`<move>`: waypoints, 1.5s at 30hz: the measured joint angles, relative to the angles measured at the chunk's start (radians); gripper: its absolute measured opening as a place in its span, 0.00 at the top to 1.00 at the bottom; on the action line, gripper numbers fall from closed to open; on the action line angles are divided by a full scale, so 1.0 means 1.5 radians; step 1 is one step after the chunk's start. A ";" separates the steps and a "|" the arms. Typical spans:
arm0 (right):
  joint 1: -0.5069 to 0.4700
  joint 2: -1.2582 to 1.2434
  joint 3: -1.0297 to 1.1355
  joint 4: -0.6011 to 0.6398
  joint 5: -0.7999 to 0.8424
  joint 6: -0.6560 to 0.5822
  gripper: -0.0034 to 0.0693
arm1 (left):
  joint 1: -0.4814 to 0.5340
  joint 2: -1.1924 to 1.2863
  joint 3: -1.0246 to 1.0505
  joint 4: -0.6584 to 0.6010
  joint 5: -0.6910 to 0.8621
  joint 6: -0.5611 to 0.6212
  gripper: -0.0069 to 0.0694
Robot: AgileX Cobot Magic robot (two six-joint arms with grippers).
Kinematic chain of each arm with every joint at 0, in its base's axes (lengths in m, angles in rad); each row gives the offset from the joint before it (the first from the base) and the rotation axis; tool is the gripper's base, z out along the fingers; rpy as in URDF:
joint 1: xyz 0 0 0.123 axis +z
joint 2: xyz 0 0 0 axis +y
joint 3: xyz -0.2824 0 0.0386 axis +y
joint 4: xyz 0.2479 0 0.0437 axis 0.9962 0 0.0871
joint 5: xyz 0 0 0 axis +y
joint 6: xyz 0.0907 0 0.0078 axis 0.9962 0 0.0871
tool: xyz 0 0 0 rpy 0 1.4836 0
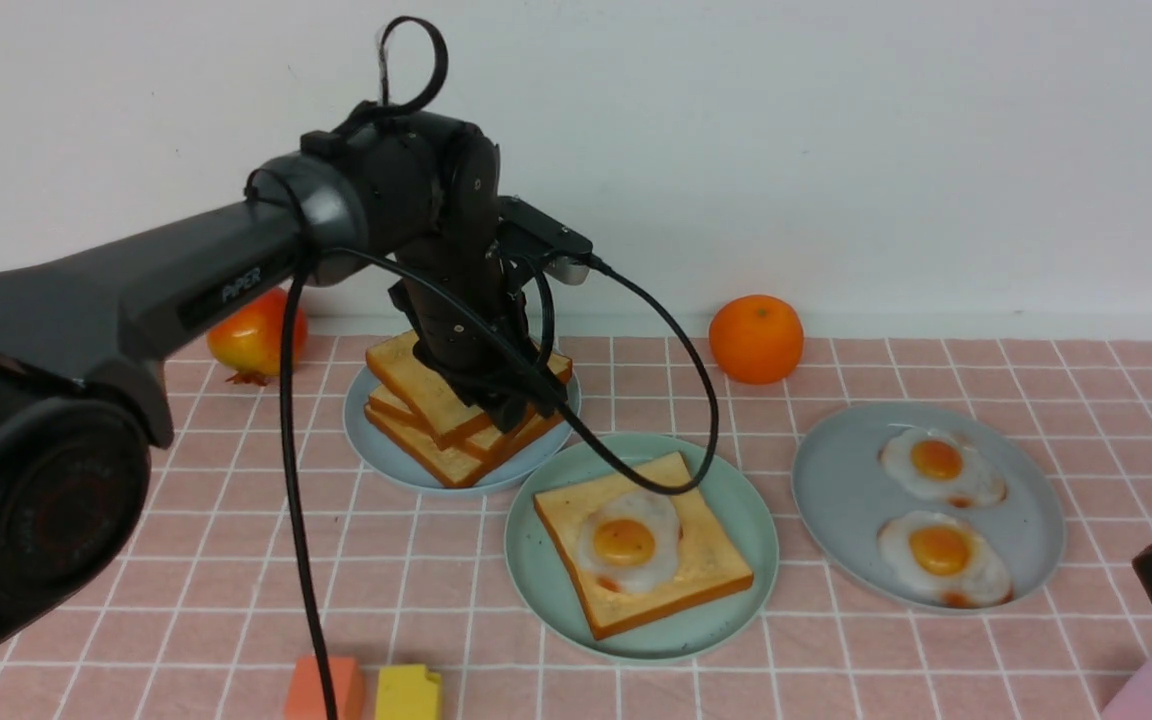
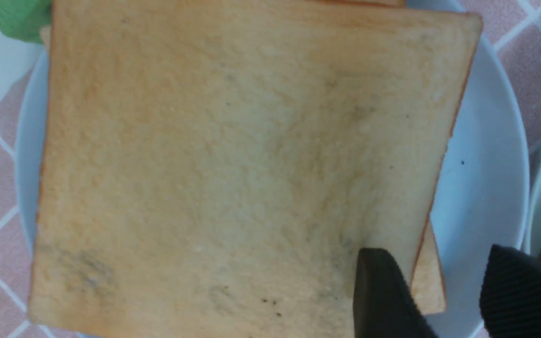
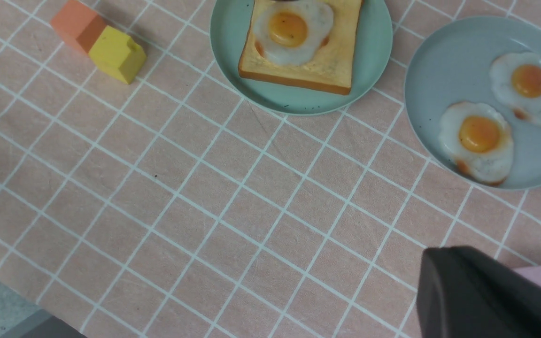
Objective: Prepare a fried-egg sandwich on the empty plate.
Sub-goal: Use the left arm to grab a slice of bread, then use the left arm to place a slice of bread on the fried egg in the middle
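Nearest: orange block [image 1: 321,688] and yellow block [image 1: 408,692] well in from the front edge of the pink checked cloth [image 1: 236,560], which runs back to a plain white wall [image 1: 836,150]. Green plate [image 1: 736,520], centre: one toast slice [image 1: 706,570], fried egg [image 1: 628,540] on top. My left pincer [image 2: 449,295] hangs released over the toast stack [image 1: 426,395] on the grey plate [image 1: 376,445], one finger above the top slice, the other past its edge. My right pincer [image 3: 486,291], low at the right, is clenched.
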 joint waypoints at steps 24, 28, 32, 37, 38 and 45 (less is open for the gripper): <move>0.000 -0.012 0.000 -0.002 0.000 0.000 0.87 | -0.002 0.014 -0.005 0.041 -0.035 0.007 0.78; 0.000 -0.054 0.000 -0.007 0.006 0.003 0.87 | -0.004 -0.043 0.003 -0.015 0.013 0.008 0.78; 0.000 -0.108 0.000 -0.007 0.031 0.035 0.87 | -0.036 -0.132 0.037 -0.123 0.036 0.031 0.81; 0.000 -0.166 0.000 -0.006 0.035 0.064 0.87 | -0.146 -0.178 0.131 -0.131 0.011 0.051 0.82; 0.000 -0.177 0.000 -0.006 0.035 0.065 0.87 | -0.173 -0.171 0.154 -0.107 -0.001 0.049 0.82; 0.000 -0.206 0.000 -0.007 0.035 0.067 0.87 | -0.231 -0.129 0.194 0.031 -0.047 0.034 0.82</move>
